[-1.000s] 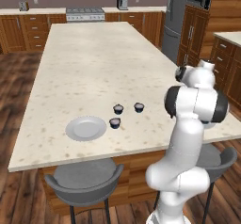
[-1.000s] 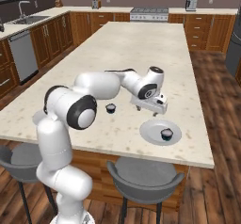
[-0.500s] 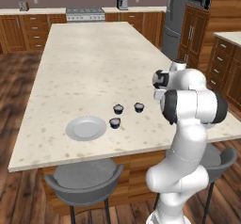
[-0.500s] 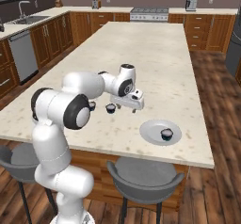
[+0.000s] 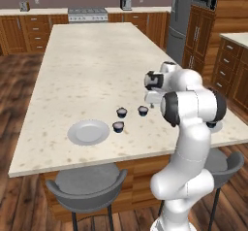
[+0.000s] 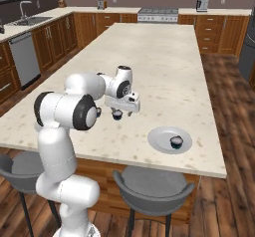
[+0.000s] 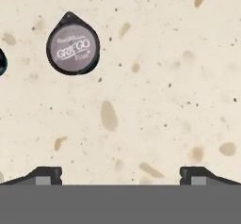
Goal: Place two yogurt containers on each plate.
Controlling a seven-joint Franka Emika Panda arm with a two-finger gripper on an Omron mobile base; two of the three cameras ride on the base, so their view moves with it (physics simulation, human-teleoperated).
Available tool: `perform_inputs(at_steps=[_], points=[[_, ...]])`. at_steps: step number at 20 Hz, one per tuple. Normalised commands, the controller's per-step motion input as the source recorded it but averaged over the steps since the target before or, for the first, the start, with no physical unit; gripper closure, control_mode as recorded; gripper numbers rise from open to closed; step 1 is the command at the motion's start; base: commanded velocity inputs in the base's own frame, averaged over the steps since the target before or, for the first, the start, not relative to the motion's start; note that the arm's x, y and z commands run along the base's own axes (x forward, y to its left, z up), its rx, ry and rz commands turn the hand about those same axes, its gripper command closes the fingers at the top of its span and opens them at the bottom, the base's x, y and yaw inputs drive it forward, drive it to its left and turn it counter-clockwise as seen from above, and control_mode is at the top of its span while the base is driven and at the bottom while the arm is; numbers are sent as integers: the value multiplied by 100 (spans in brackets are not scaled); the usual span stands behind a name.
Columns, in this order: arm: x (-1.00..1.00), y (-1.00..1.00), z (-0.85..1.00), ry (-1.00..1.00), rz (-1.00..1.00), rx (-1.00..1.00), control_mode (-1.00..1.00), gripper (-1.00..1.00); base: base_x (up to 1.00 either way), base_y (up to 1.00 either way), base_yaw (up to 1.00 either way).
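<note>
The end effector [image 7: 120, 173], fingers spread and empty, has swung from the plate [image 6: 160, 140] holding one yogurt cup [image 6: 176, 142] toward the loose cup [image 7: 73, 49], upper left in the hand view.

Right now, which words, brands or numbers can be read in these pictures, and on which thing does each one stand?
"GRIEGO": printed large on the foil lid of the yogurt container in the hand view.
A smaller line above that word and another below it on the same lid: too blurred to read.
The other yogurt containers, as seen from the base views: lids too small to read.
Nothing else carries readable text.
</note>
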Motion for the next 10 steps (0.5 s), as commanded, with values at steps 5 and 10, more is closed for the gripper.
perform_inputs(at_steps=[5, 10], points=[[27, 49, -5, 2, 15, 0, -100, -100, 0, 0, 0], [21, 28, -12, 0, 8, 0, -100, -100, 0, 0, 0]])
